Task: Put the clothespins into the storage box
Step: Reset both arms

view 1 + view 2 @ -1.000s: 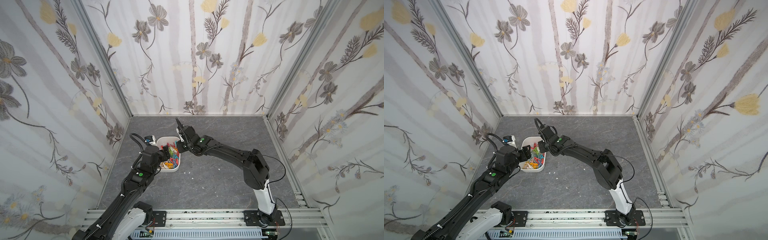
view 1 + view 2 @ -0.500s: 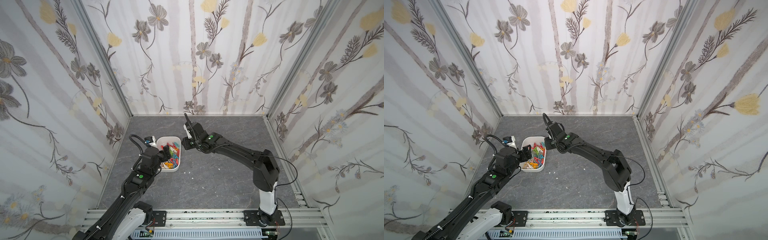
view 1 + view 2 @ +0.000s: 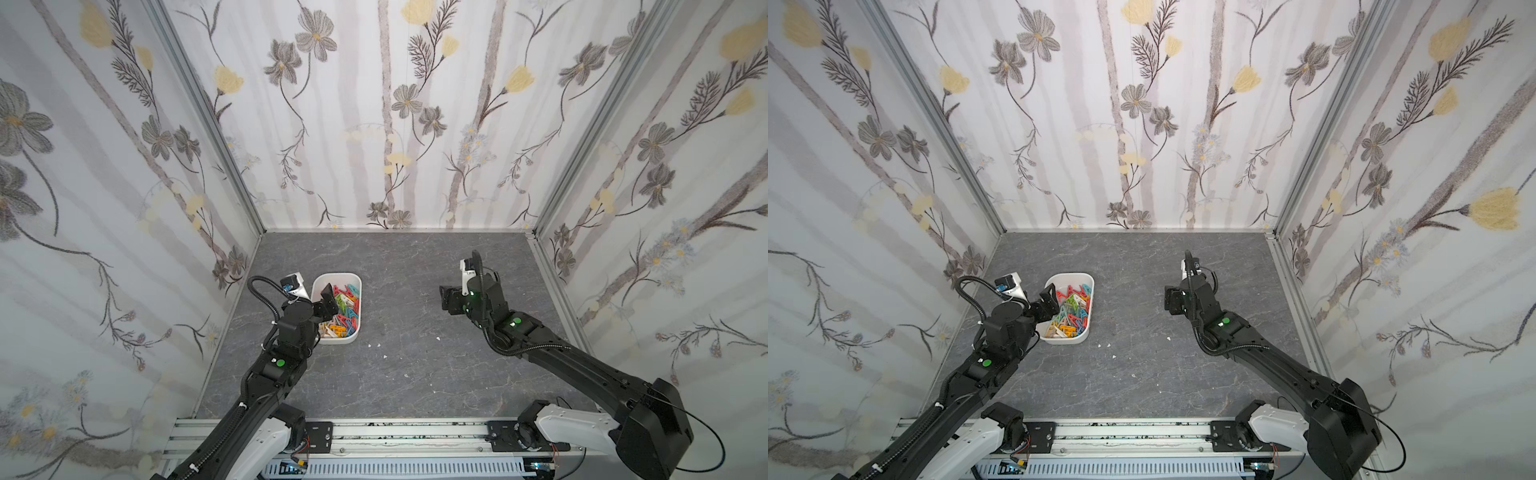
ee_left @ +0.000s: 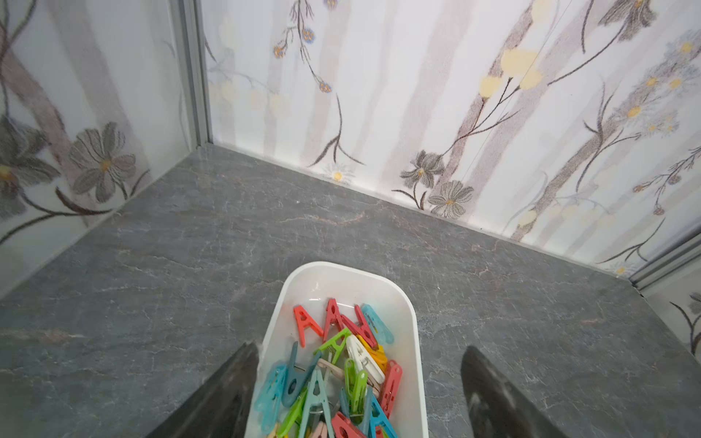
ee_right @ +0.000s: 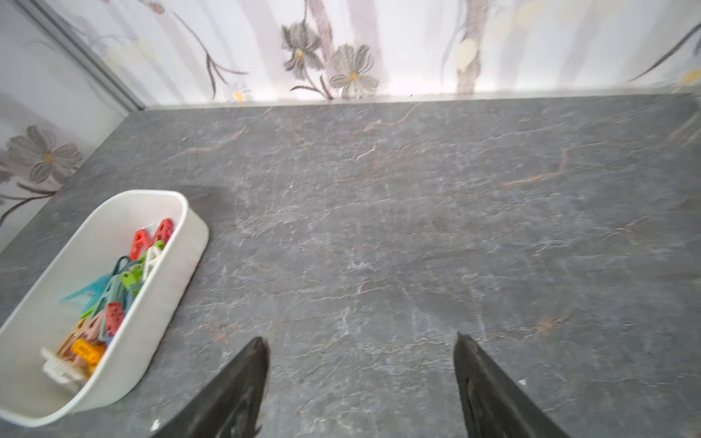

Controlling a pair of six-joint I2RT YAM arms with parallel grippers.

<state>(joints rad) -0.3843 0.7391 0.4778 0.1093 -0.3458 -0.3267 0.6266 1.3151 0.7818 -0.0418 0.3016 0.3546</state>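
With my left gripper [image 4: 360, 347] and right gripper [image 5: 360, 337] both spread empty, I'd pinch the light, stiff, probably slick clothespins [image 4: 341, 364] in the storage box [image 4: 412, 333] across their flat sides.

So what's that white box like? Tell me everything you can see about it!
The storage box is a white, smooth, plastic-looking tub, longer than wide, with rounded corners, low plain walls and no lid. It sits flat on the grey marbled table, on the robot's left side. Inside lies a heap of colourful clothespins; the far end is bare. The open left gripper hangs over it; whether they touch I cannot tell.
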